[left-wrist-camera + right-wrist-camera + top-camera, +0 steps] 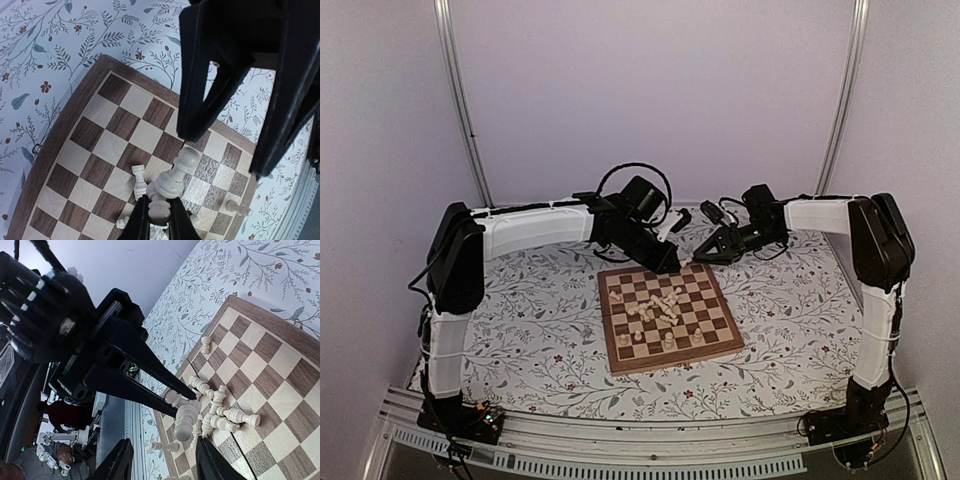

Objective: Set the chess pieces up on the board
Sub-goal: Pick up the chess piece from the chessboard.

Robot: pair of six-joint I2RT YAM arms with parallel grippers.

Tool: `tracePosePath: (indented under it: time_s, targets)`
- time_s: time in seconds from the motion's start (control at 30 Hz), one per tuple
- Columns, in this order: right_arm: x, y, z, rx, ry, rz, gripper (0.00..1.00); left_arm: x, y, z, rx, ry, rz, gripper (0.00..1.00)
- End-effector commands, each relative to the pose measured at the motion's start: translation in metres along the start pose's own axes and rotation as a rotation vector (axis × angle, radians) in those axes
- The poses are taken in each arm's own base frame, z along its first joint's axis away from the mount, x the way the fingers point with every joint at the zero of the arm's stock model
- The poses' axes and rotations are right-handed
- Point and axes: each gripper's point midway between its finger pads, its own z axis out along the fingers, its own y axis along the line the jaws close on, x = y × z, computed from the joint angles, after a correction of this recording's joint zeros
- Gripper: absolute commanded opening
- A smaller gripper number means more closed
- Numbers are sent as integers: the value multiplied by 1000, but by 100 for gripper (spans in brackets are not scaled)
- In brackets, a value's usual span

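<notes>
The board (712, 345) lies mid-table on the floral cloth, with a heap of cream chess pieces (658, 310) lying toppled in its middle. My left gripper (159, 202) is shut on one cream piece (172, 182) by its base and holds it tilted above the board's far edge. In the right wrist view that held piece (186, 417) hangs from the left gripper (176, 401). My right gripper (165, 460) is open, its fingers either side of the held piece and apart from it. It also shows in the left wrist view (225, 152).
Both arms meet over the board's far edge (688, 258). A rook (139, 180) lies flat under the held piece, and another piece (237, 207) lies near the board's border. Toppled pieces (220, 412) crowd the board's centre. Metal posts (460, 100) stand at the back.
</notes>
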Motion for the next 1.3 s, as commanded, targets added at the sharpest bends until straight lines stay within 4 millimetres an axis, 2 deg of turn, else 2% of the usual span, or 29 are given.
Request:
tracePosePath:
  time_s: [0.0,0.23,0.57,0.67,0.87,0.93,1.07,1.27]
  targets:
    - [0,2,19,-63,28,22,45,-10,-4,-10,25,-35,-8,7]
    - [0,-4,22,-58,29,25,35,-5,-7,-9,39,-19,-9,6]
    - [1,-19,24,-6,29,45,31,0,-13,-4,57,2,-5,7]
    - [0,-25,22,16,25,47,34,0,-15,-5,58,3,-2,6]
    - [-4,-27,18,25,12,38,35,3,-16,-3,65,17,-2,6]
    - [-5,-25,16,23,10,32,35,5,-17,-1,69,24,-3,6]
    - [-8,-15,15,-14,5,9,43,7,-18,2,73,40,-2,6]
    - [-10,-13,15,-8,3,2,46,10,-26,6,86,51,12,6]
